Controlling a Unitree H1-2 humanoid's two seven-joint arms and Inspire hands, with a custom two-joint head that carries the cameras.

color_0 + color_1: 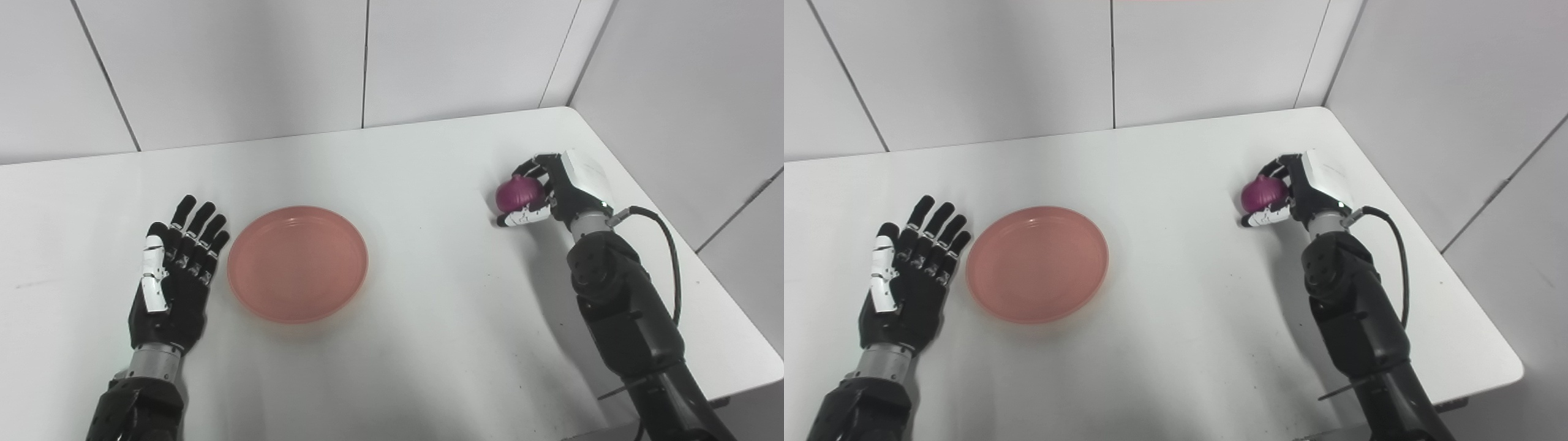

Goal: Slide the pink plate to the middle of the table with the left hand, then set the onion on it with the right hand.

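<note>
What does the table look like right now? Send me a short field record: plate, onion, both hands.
plate: pink plate flat on the white table, nothing on it
onion: purple onion near the table's right side, away from the plate
left robot hand: open, fingers extended, just left of the plate; contact unclear
right robot hand: fingers wrapped around the onion; lifted or resting, cannot tell
step left: onion not yet on plate

Onion's (519,192) far side behind fingers (531,166)

Plate (297,263) salmon pink. Onion (519,192) purple-magenta. Table (429,318) plain white. Left hand (174,275) and right hand (560,187) black with white panels.
</note>
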